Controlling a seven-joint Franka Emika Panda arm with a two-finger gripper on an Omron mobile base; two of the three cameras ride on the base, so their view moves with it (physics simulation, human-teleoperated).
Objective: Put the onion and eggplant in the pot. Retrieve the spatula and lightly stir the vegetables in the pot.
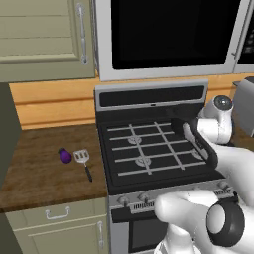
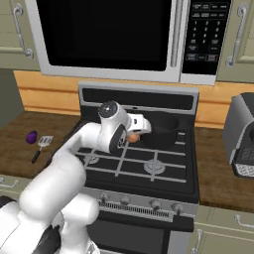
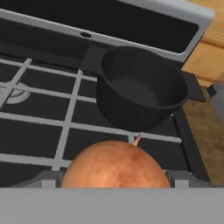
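Note:
My gripper is shut on the orange-tan onion, which bulges large at the bottom of the hand view. In the right base view the onion hangs above the stove grates, just left of the black pot. The pot stands on the back right burner, a short way ahead of the onion, with nothing inside. On the wooden counter left of the stove lies the purple eggplant. Right beside it rests the spatula, slotted head toward the wall.
The stove's raised back panel stands right behind the pot, with the microwave overhead. A grey coffee machine sits on the counter right of the stove. Cabinets hang over the left counter.

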